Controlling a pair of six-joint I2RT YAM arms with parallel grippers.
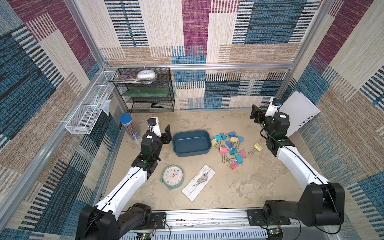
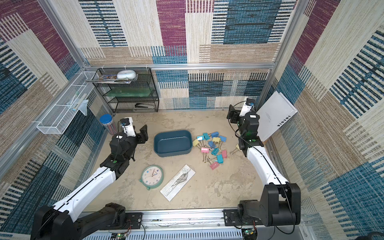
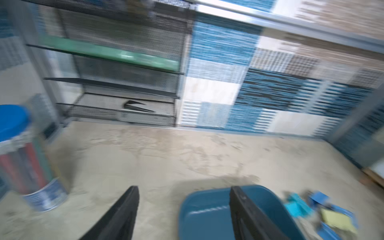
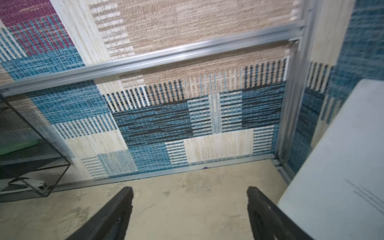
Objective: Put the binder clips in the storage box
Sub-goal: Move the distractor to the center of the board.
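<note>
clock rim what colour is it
The clock rim is mint green, clearest in a top view.

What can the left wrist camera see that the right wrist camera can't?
Only the left wrist view shows the storage box, some binder clips beside it, and a clear tube with a blue lid. The right wrist view shows more of a white board leaning by the side wall. Both show the black mesh rack, the tan table and the patterned wall.

The left arm (image 1: 128, 182) and right arm (image 1: 295, 164) have white shells, black joints, thin black cables and small green lights; the left hand (image 3: 184, 189) and right hand (image 4: 190, 190) are matte black.
</note>
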